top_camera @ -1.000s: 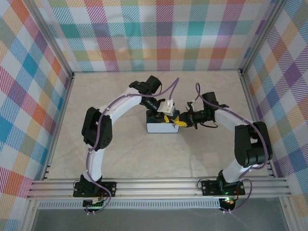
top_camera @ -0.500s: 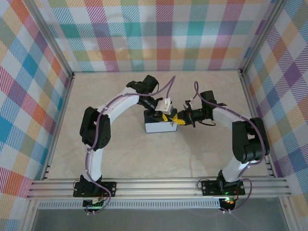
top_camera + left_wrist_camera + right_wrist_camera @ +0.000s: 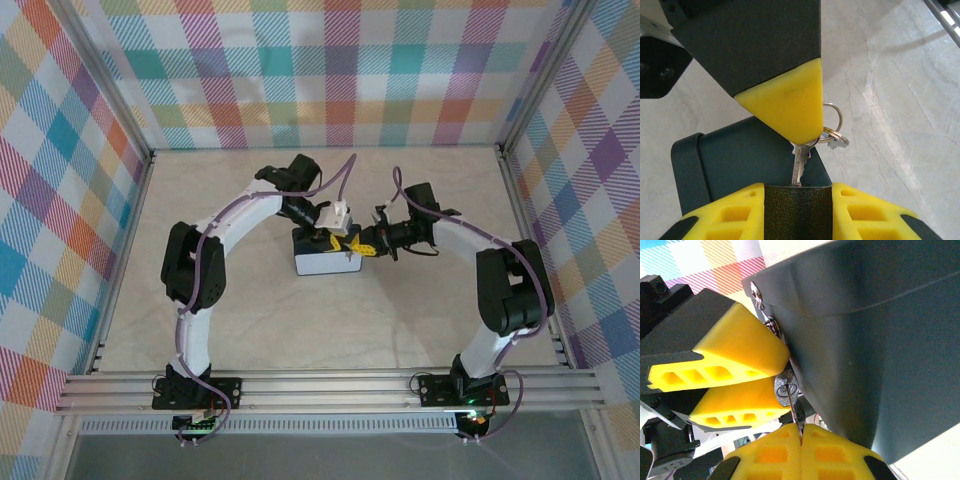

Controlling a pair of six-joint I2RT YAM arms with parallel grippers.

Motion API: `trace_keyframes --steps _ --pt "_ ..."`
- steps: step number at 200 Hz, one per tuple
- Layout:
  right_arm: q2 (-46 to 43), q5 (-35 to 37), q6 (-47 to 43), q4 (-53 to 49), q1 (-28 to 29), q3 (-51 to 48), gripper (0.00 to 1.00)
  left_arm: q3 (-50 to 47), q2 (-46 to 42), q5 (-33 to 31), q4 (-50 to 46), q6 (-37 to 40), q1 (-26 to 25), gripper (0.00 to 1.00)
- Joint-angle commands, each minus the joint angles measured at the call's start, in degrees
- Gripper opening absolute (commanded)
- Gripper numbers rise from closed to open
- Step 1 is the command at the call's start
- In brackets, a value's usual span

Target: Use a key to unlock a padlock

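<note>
Your box (image 3: 320, 264) sits mid-table. At its 3 o'clock edge, your left gripper (image 3: 797, 195) is clamped on the dark, grainy padlock (image 3: 797, 215). Coming in from 3 o'clock, your right gripper (image 3: 801, 440) pinches the key (image 3: 800, 165), whose blade tip meets the padlock.

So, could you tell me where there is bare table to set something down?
Bare tabletop runs between the box and the near rail, and along the back wall. The middle is crowded: left fingers on the padlock and right fingers on the key meet at the box.
</note>
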Motion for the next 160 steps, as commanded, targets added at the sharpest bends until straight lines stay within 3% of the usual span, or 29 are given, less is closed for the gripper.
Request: trace_keyframes --steps 1,39,69,90,160 --pt "1.1 -1.5 4.4 8.5 3.5 2.9 0.01 -1.2 -2.0 7.4 1.9 -0.6 -2.3 0.27" --pt "1.8 -5.4 3.9 12.9 1.2 -0.7 0.01 -3.7 -3.0 7.0 3.9 -0.9 -1.7 0.27" --pt "4.3 -9.8 16.2 30.6 0.3 -6.2 0.01 -6.0 -4.0 7.5 6.5 -1.5 -1.3 0.27" --pt "4.9 -10.4 20.8 37.5 0.4 -7.8 0.01 -7.1 -4.5 8.5 8.3 -2.2 -1.1 0.26" --pt "2.9 -10.3 9.8 22.9 1.2 -2.0 0.0 -7.4 -5.0 11.1 9.1 -1.9 -0.5 0.26"
